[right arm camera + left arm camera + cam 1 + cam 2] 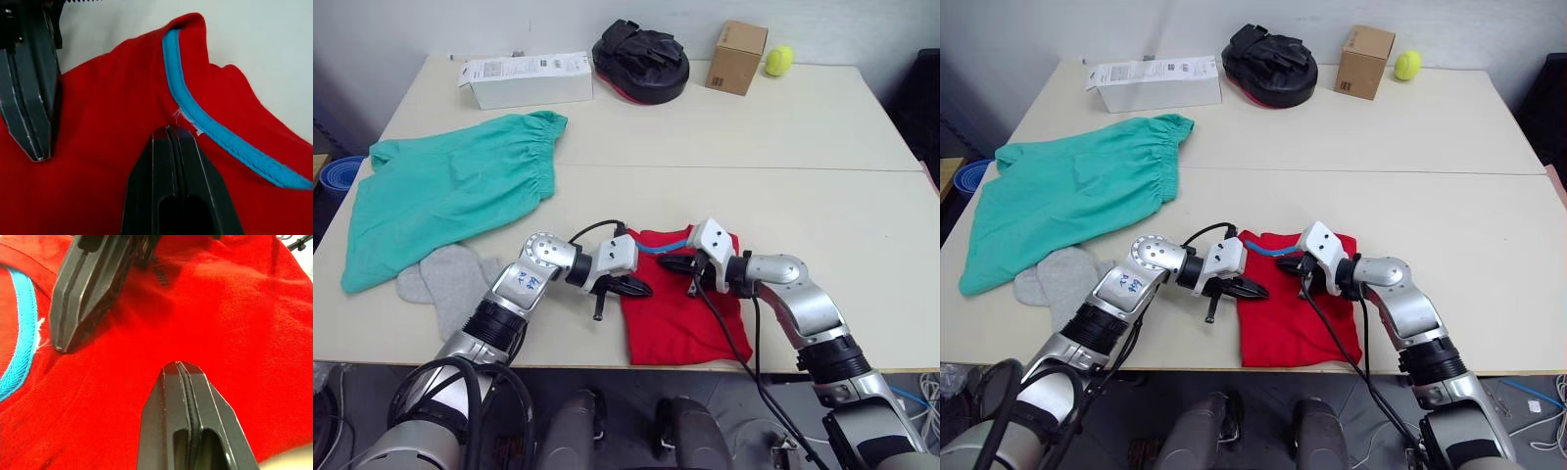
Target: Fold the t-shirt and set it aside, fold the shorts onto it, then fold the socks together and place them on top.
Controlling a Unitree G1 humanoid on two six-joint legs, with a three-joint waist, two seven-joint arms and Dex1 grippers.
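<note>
We see the bright red fabric t-shirt (680,308), folded small (blue collar band up), at the near edge of the beige surface (822,211). Both the left gripper (631,286) and right gripper (677,262) press onto it with fingers clenched together. The teal-green shorts (450,191) and grey socks (445,279) lie to its left.

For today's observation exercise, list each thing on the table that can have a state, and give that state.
T-shirt: folded into a compact rectangle at the near edge, both grippers over it.
Shorts: spread out flat, unfolded.
Socks: lying loose beside the shorts, not paired.
Left gripper: shut.
Right gripper: shut.
Cardboard box: closed, upright.
</note>
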